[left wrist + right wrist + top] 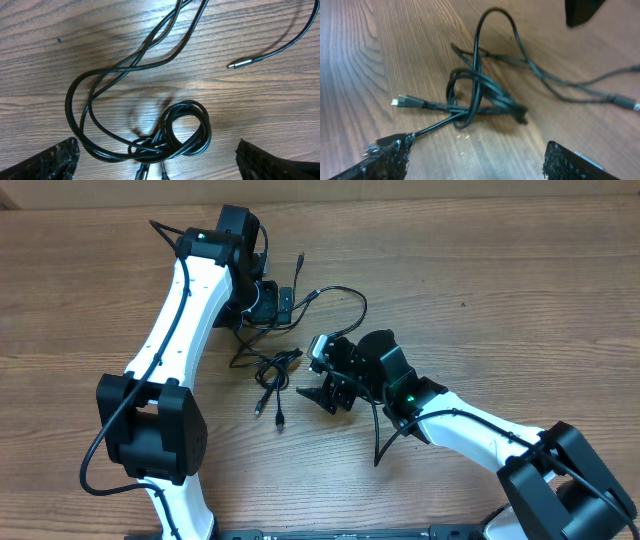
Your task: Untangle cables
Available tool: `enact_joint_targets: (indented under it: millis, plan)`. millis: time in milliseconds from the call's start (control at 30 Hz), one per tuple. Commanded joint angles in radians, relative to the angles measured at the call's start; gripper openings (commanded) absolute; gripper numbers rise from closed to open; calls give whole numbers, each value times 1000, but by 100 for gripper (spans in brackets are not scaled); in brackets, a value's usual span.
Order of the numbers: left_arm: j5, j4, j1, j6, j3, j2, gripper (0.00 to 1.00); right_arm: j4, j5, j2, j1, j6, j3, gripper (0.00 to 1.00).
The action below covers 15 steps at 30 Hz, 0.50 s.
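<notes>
- On table [500,300] centre, btwn both arms: cables [275,375] lie in one loose heap, not yet separated.
- Small coil [187,125] has strands crossing thru it, so looks knotted.
- One plug end [235,64] lies free, apart from coil.
- Left gripper [157,162]: jaws wide, empty, over coil.
- Right gripper [480,155]: jaws apart, nothing clamped; a strand runs by one finger [390,150].
- Est: early stage, most work left.

bright even light, soft shadows, right wrist view seemingly blurred.
</notes>
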Motion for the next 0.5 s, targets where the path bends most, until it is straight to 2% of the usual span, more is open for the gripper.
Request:
enact_joint_targets:
  millis: [0,467]
  plan:
    - [8,0,0,12,20,-1,99,48,-10,48,2,-103,1,83]
    - [8,0,0,12,20,-1,100,377,-55,234,2,-171,2,81]
